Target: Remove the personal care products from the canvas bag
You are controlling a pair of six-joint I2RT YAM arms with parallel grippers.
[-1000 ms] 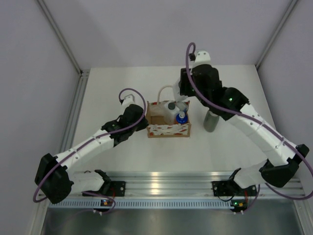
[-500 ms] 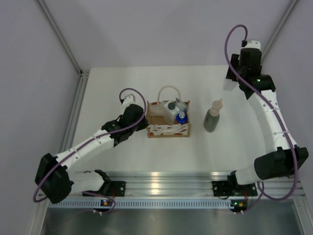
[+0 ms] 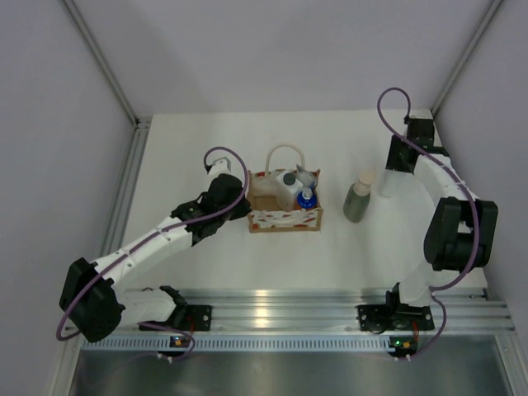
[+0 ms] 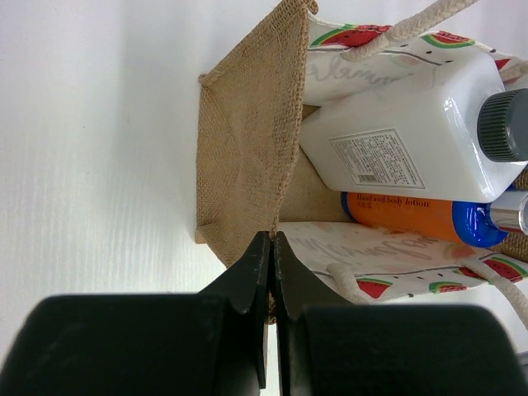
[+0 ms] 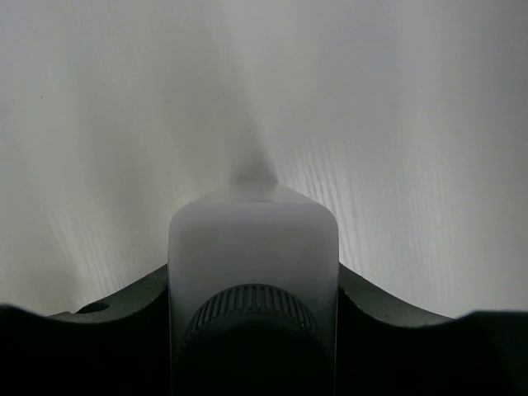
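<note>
The bag (image 4: 247, 157) holds two: a white bottle (image 4: 396, 132) and an orange bottle (image 4: 396, 216). One grey-green bottle (image 3: 357, 202) stands on the counter (image 3: 190, 157). Right fingers (image 5: 124, 313) pinch a second white bottle (image 5: 252, 239); left fingers (image 4: 252, 280) pinch the bag's edge.

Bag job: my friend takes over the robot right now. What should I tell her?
Left gripper: shut on the bag edge, steadying it.
Right gripper: shut on a white bottle, out to the bag's right, beside the green bottle standing outside.
Done: two bottles are out of the bag.
Left: put the held one down, then fetch the other white bottle and the orange bottle, both standing in the bag.
</note>
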